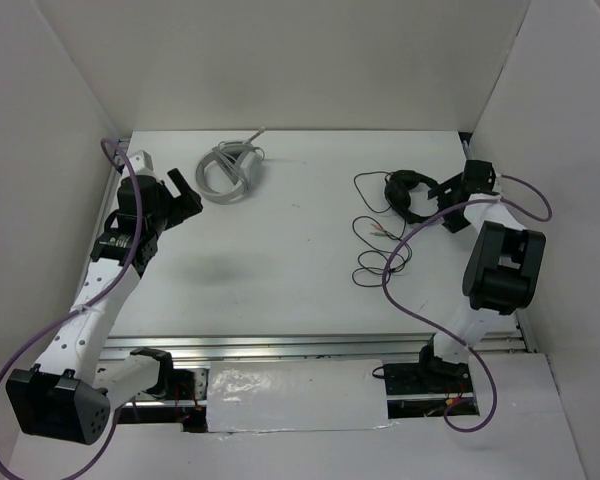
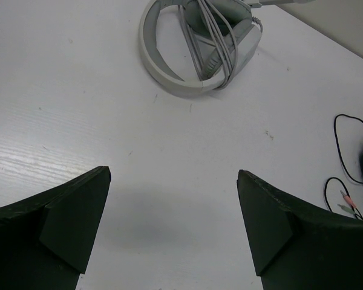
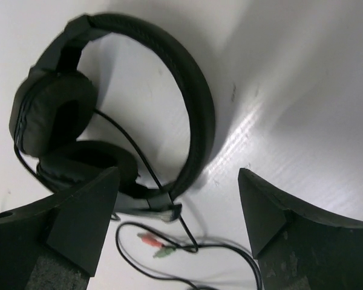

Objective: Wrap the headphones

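You're looking at a robotics lab booth. Plain white panels (image 1: 280,60) wall in a white table (image 1: 280,270). The left arm (image 1: 90,300) and right arm (image 1: 500,265) are mounted by a metal rail (image 1: 310,345).

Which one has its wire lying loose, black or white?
The black headphones: their cable sprawls across the table. The cord on the grey-white ring is wound around it.

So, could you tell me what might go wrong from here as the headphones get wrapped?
1. The cable lies in loose, overlapping loops on the table, so pulling on it could knot it.
2. The open right gripper hangs over the headphones just where the cable crosses, so closing there might clamp the cable as well.
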`<move>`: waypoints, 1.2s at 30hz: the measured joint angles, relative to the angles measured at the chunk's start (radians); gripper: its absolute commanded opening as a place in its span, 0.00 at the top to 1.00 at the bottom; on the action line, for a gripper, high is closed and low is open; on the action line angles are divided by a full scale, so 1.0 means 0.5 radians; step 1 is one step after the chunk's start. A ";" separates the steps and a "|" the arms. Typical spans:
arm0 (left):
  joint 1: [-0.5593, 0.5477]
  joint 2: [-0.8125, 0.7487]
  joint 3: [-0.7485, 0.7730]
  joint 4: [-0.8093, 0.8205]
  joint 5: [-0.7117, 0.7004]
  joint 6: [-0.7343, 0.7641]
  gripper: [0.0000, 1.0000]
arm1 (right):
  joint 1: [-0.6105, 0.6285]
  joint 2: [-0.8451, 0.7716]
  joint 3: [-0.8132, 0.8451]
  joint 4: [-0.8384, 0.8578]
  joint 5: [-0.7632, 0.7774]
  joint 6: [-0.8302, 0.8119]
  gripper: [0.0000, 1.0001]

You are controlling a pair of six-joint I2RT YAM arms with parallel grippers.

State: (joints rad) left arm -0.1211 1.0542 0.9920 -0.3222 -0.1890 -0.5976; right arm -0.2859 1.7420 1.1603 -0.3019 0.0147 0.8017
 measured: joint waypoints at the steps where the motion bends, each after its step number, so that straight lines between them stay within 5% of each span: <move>1: 0.000 0.007 0.000 0.000 -0.001 0.000 0.01 | 0.000 0.048 0.052 -0.011 0.005 0.004 0.17; 8: 0.000 0.016 0.000 -0.003 -0.011 0.000 0.01 | 0.001 0.423 0.298 -0.148 0.018 0.015 0.24; 14: 0.000 0.016 0.000 -0.005 -0.007 0.001 0.01 | 0.012 0.436 0.332 -0.205 0.045 -0.002 0.84; 17: 0.000 0.016 0.002 -0.005 0.014 0.026 0.01 | 0.028 0.436 0.332 -0.218 0.089 -0.070 1.00; 26: -0.002 0.018 0.086 -0.001 0.296 0.162 0.01 | 0.302 0.104 0.388 -0.223 0.273 -0.736 1.00; 32: -0.076 0.050 0.130 0.085 0.759 0.320 0.01 | 0.809 -0.372 0.423 -0.116 0.274 -1.518 1.00; 36: -0.172 0.076 0.130 0.185 1.148 0.403 0.01 | 1.228 -0.674 0.316 -0.079 -0.038 -2.109 1.00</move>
State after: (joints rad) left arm -0.2070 1.0920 1.0569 -0.2295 0.3851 -0.3962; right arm 0.3283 1.4048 1.3182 -0.3412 -0.0044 -0.2527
